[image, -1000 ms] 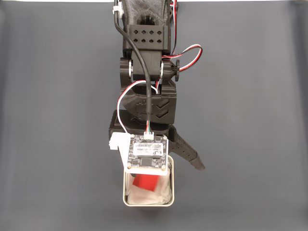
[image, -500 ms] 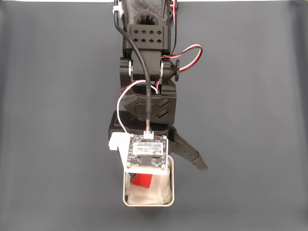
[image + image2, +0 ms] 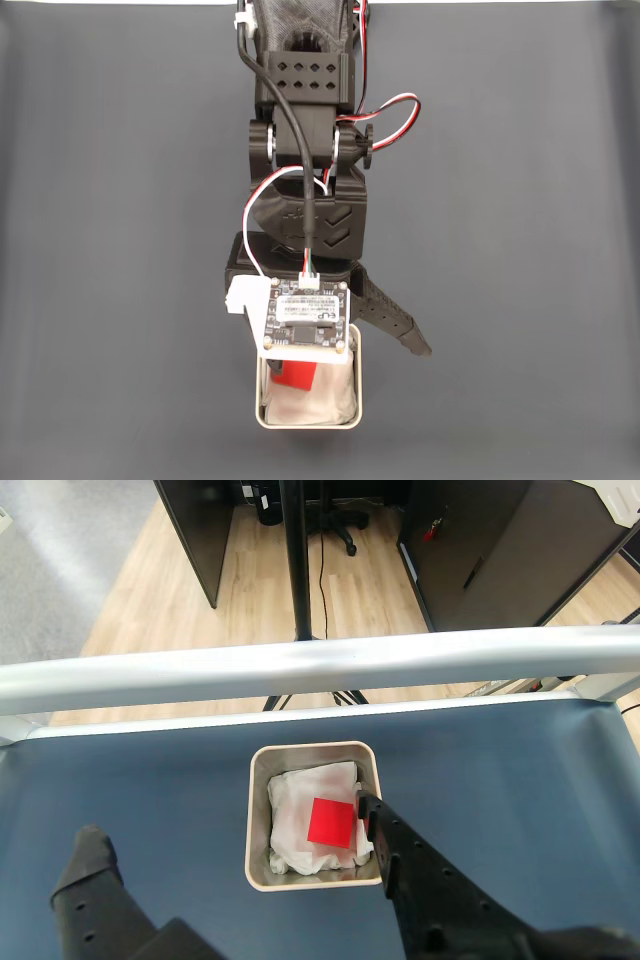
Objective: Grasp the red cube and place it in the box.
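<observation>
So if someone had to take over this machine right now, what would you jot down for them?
Gripper: open, holding nothing, its two fingers spread over the box.
Red cube: lying on the white lining inside the box, free of both fingers; one fingertip sits just beside it.
Done: the cube has been grasped, carried and dropped into the box.
Left: nothing on the cube itself; probably just lift the arm clear without bumping the box rim.

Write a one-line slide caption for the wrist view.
Red cube lying on the white lining inside the box, open gripper above it.
</observation>
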Robot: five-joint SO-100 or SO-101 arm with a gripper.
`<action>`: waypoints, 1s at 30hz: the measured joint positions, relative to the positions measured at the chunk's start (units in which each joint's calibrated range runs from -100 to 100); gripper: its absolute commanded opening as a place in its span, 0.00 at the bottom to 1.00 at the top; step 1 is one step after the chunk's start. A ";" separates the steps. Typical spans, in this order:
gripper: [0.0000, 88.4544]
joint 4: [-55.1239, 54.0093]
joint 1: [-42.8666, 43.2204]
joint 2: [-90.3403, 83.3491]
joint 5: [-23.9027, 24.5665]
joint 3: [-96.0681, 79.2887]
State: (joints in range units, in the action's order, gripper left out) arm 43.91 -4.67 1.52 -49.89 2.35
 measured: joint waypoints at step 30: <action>0.00 -8.91 5.04 -68.43 -0.15 -71.25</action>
State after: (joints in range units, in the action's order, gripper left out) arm 35.00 0.37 -66.91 -50.04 -68.90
